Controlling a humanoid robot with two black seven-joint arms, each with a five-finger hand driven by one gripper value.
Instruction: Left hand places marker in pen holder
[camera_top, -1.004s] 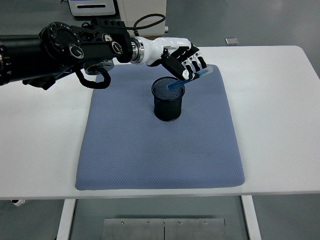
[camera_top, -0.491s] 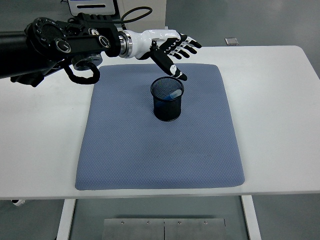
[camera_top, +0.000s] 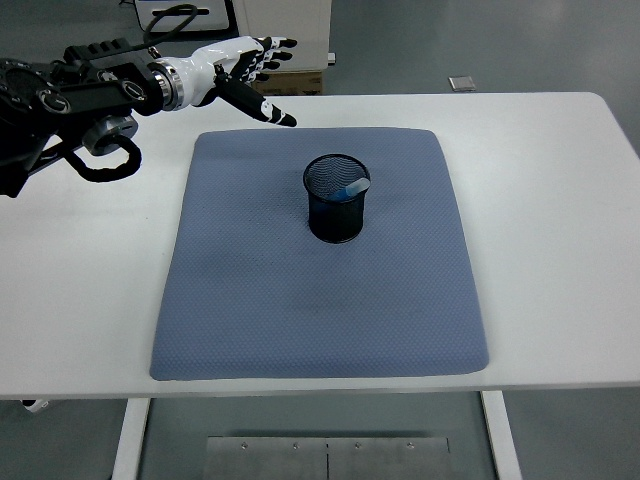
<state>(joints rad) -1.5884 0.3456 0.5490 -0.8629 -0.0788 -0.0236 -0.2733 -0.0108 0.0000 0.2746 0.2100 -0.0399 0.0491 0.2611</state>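
White table (camera_top: 560, 200) | marker (camera_top: 352, 187) now in pen holder (camera_top: 337, 198) | left hand (camera_top: 243, 72) withdrawn, empty

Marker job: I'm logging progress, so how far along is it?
Done: the blue marker leans inside the black mesh pen holder, which stands upright on the blue mat. In hand: nothing; the left robot hand is open, up near the table's far left edge, clear of the holder. Left: apparently only parking the arm.

Blue marker (camera_top: 352, 188) leans inside black mesh holder (camera_top: 336, 212).
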